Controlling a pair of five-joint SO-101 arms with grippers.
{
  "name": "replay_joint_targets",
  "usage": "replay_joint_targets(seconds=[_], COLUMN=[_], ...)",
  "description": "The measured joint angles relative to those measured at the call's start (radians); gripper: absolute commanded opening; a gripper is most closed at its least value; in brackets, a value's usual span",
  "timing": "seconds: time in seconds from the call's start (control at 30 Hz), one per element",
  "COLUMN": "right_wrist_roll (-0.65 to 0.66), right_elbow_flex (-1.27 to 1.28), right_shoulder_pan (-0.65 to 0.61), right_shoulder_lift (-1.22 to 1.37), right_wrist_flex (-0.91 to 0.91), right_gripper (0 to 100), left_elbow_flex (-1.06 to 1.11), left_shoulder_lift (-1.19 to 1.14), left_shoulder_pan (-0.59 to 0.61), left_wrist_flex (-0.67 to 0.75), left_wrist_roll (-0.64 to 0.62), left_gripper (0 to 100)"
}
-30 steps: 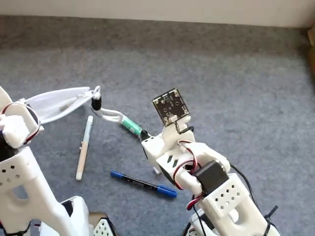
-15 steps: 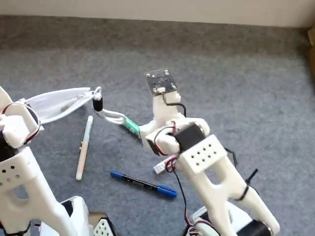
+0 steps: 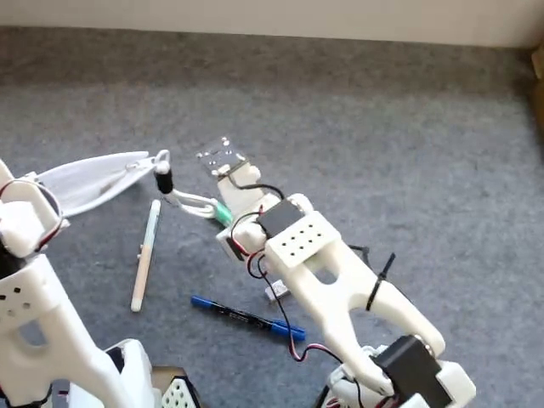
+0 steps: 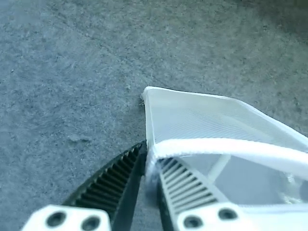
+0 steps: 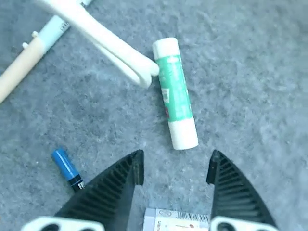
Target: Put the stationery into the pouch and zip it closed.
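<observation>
A clear mesh pouch [image 3: 93, 180] hangs off the carpet at the left, and my left gripper [image 4: 151, 168] is shut on its rim [image 4: 216, 144]. A white strap loop [image 3: 191, 201] trails from the pouch's zip end. The green and white glue stick [image 5: 175, 94] lies on the carpet just beyond my right gripper [image 5: 175, 159], which is open and empty above the carpet. In the high view the right arm [image 3: 297, 246] leans over the glue stick [image 3: 223, 212]. A cream pen [image 3: 144, 253] and a blue pen [image 3: 246, 319] lie nearby.
A small white labelled eraser [image 5: 178, 219] lies under my right gripper's base, seen too as a white block [image 3: 276, 291] beside the arm. The strap loop [image 5: 110, 48] touches the glue stick's end. Grey carpet [image 3: 408, 127] stretches open to the back and right.
The right arm has swung left and lowered over the glue stick, its wrist tipping toward the pouch strap. The left arm and pouch have hardly moved.
</observation>
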State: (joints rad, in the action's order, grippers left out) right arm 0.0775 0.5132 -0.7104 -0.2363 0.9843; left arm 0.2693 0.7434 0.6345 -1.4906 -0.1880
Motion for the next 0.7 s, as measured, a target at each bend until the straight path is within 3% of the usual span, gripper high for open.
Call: replay_joint_targets(seconds=[0.27,0.7], right_wrist_roll=[0.008,0.008], right_elbow_flex=[-0.025,-0.239], right_shoulder_pan=[-0.034,-0.034], right_shoulder_lift=[0.118,0.347], right_wrist_flex=[-0.163,-0.172], right_gripper=[21.0,21.0], left_elbow_flex=[0.0,0.0], left_shoulder_lift=[0.0,0.0], left_shoulder_pan=[0.071,0.072], left_wrist_flex=[0.0,0.0], left_wrist_roll=[0.0,0.0], left_gripper=[1,1])
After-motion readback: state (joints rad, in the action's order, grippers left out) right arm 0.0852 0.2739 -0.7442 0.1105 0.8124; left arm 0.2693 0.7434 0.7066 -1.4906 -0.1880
